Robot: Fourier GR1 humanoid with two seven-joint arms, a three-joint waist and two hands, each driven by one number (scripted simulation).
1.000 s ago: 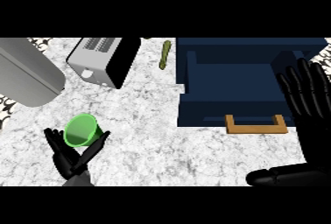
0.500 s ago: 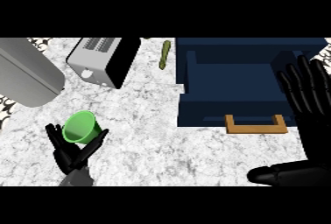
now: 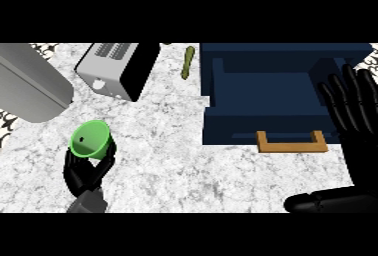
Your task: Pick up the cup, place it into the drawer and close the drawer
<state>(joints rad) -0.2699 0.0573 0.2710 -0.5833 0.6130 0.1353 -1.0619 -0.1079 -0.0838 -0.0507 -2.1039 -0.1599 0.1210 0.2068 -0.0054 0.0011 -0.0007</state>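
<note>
A green cup (image 3: 91, 139) shows its open mouth to the head view at the lower left of the counter. My left hand (image 3: 83, 173) is shut on it from below, with fingers and thumb round its sides. The dark blue drawer (image 3: 275, 120) stands open at the upper right, and its wooden handle (image 3: 291, 143) points toward me. Nothing shows inside the drawer. My right hand (image 3: 353, 107) is open with its fingers up, over the drawer's right edge, well apart from the cup.
A silver and black toaster (image 3: 117, 68) stands at the back, left of the drawer. A large grey rounded appliance (image 3: 28, 85) fills the far left. A thin green vegetable (image 3: 188, 62) lies between the toaster and the drawer. Marbled counter (image 3: 184, 170) spreads between my hands.
The left hand has carried the cup slightly up the view. The right hand has shifted a little to the right.
</note>
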